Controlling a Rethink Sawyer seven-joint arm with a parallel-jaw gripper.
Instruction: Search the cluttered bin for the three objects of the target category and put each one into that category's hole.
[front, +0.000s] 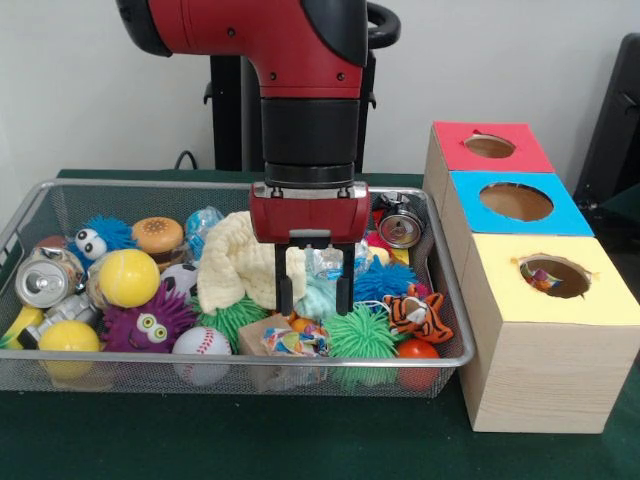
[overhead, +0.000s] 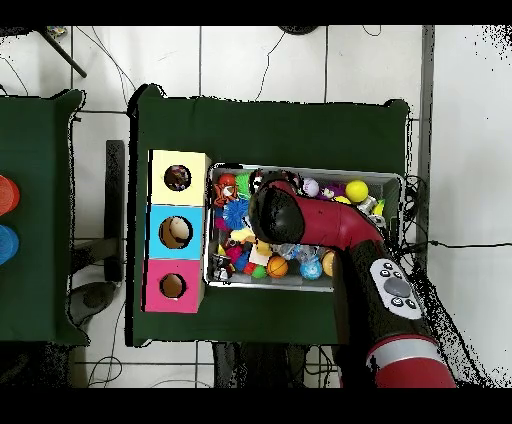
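One colourful printed packet (front: 292, 339) shows plainly in the front view, lying low in the centre of the frame near the front rim of the wire-mesh bin (front: 240, 359), on top of a small brown block. A second patch of the same colourful print sits inside the hole of the yellow-topped box (front: 556, 277) at the right of the frame; how much of a packet it is cannot be told. The gripper (front: 315, 290) hangs over the middle of the bin with its two black fingers (front: 284, 292) spread apart and nothing between them. The left finger stands just in front of the cream waffle cloth (front: 234, 263), while the right finger is beside a clear crinkly ball (front: 326, 263). The packet lies just below the fingertips, apart from them. To the right of the bin stand the three boxes in a row, the blue-topped box (front: 516, 203) behind the yellow one and the red-topped box (front: 489, 146) at the back. In the overhead view the red arm (overhead: 330, 230) covers the centre of the bin (overhead: 305, 284), hiding the gripper.
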